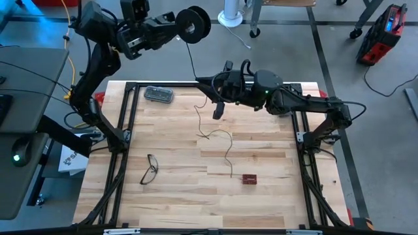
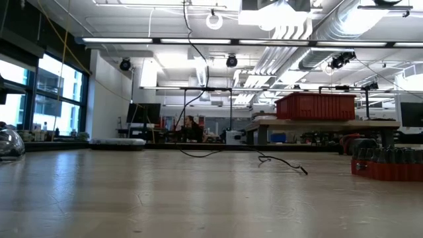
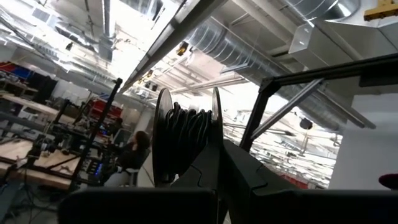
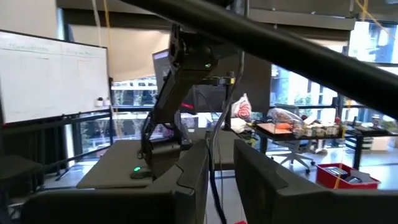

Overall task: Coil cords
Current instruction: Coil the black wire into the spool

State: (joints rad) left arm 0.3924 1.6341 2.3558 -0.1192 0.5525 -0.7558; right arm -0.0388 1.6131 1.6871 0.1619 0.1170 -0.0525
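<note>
The left gripper (image 1: 177,29) is holding the reel (image 1: 194,24) high beyond the far edge of the table (image 1: 176,189), its jaws pressed together on it, and part of the wire (image 1: 225,145) is already sitting wound on the reel. From there the wire is running down through the right gripper (image 1: 217,111), which is hanging over the far middle of the table; the strand is passing between its 2 fingers (image 4: 186,186), which are standing close around it, but I cannot tell if they are really pinching. The loose tail is lying in curls on the wood, ending near a small red block (image 1: 249,178). If the fingers are gripping too lightly, the thin wire may slip out; if too hard, it may snap or kink. The curls may also tangle, or catch the glasses (image 1: 150,168). The table is pale butcher-block wood, with a grey case (image 1: 159,94) lying near its far edge. Behind is a bright workshop with ducts, benches and a seated person (image 2: 192,130).
</note>
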